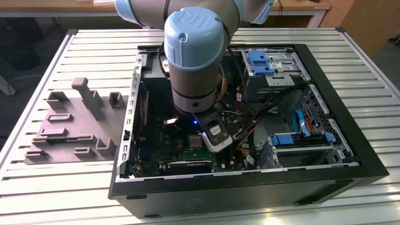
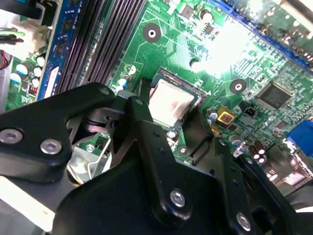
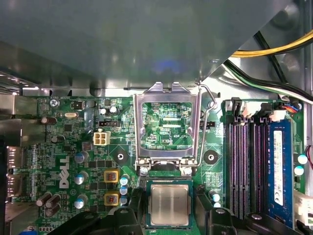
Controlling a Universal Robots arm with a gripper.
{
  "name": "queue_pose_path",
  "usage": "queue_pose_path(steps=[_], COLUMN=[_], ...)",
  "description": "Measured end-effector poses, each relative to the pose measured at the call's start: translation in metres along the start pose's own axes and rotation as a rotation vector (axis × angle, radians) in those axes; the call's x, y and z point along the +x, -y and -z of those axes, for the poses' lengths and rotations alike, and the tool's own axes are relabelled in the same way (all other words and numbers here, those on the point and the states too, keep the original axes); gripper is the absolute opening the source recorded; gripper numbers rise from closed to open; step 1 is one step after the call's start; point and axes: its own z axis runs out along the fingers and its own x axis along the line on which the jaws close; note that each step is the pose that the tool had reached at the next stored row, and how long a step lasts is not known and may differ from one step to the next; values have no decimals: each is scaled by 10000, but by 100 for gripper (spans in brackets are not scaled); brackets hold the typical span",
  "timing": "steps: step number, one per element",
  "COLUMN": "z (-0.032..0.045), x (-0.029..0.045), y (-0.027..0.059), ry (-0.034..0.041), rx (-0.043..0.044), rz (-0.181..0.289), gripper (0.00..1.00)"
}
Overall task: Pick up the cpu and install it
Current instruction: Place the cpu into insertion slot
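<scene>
Working inside the open computer case (image 1: 368,154) on the slatted surface (image 1: 93,42), with the arm (image 1: 194,51) reaching straight down over the green motherboard (image 3: 68,142).

Finding the cpu (image 3: 169,204) lying flat, pale metal top up, inside the dark socket (image 3: 168,182), square to its rim in both wrist views. Noting the hinged metal frame (image 3: 139,127) standing flipped open just beside the socket, not yet closed over the chip.

Holding the end effector (image 3: 169,215) low over the chip, with its black fingers (image 3: 128,218) spread to either side. Seeing each finger right against the chip's edge, so reading the end effector as part open and holding the chip.

Judging the step in hand as the seating: chip apparently placed in the socket, locking undone.

Judging any further motion here as calling for a straight vertical path, keeping the fingers off the socket rim and off the small capacitors (image 3: 123,188) close by. Avoiding any sideways nudge to the chip, and keeping clear of the raised frame.
</scene>
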Motion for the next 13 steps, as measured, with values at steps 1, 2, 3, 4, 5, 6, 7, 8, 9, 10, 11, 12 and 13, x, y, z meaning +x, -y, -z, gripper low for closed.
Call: queue_pose_path(steps=[1,2,3,4,5,6,7,8,9,10,11,12,13], z=[3,5,7,14,17,18,26,38,42,47,49,50,51], x=[0,1,1,1,0,0,0,2,2,2,3,3,4], y=[1,2,2,3,2,2,3,4,4,4,5,6,8], ry=[-3,-7,-8,-7,-4,-2,-5,-7,-7,-7,-8,-8,-9], rx=[6,9,9,12,8,5,7,9,7,7,5,5,6], rz=[0,0,-1,0,1,2,9,27,45,59,72,82,93], gripper=[54,54,53,53,47,47,47,47,47,47,47,47,47])
